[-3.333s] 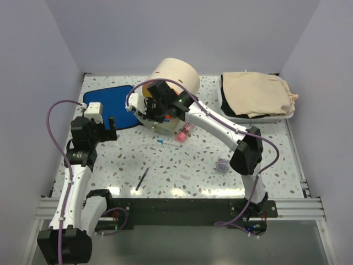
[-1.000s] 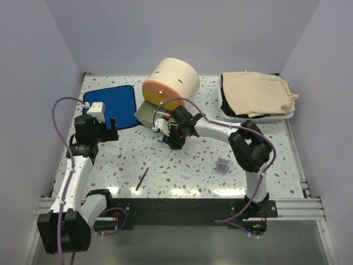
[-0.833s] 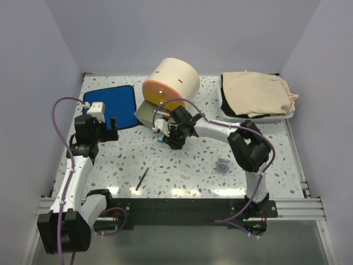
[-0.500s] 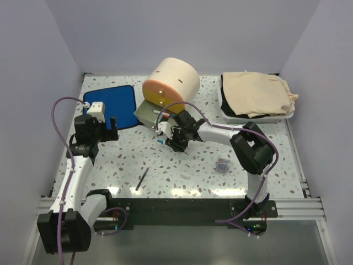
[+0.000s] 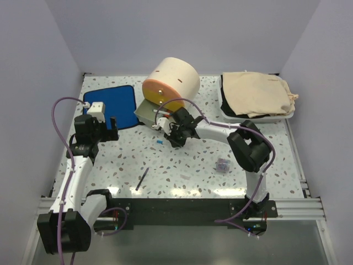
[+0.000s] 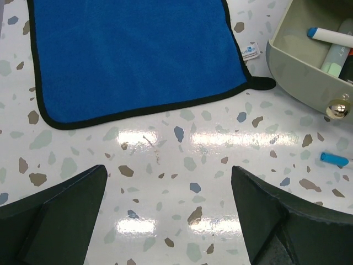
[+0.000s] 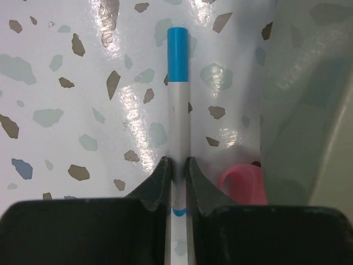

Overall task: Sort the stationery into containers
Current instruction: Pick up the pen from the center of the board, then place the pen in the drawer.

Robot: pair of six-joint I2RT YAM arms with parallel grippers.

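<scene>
Your right fingers (image 7: pixel 157 187) are pinched almost shut on a white pen with a blue cap (image 7: pixel 178 110). They grip its barrel, and the capped end points away from the wrist. You cannot tell whether the pen touches the speckled table (image 5: pixel 187 165). A pink transparent tube (image 7: pixel 242 185) lies just beside those fingers, next to the wall of the open grey drawer (image 6: pixel 292 72). That drawer sticks out from the beige cylindrical wooden cabinet (image 5: pixel 175 77), below the closed orange drawer (image 5: pixel 160 93). It holds another blue-tipped pen (image 6: pixel 330 34) and a pale green marker (image 6: pixel 332 59). Your left fingers (image 6: pixel 55 221) are spread wide with nothing between them, over the table near the blue cloth (image 6: pixel 132 55). A thin black pen (image 5: pixel 142 179) and a tiny purple-grey box (image 5: pixel 222 164) lie well apart from each other near the front.
</scene>
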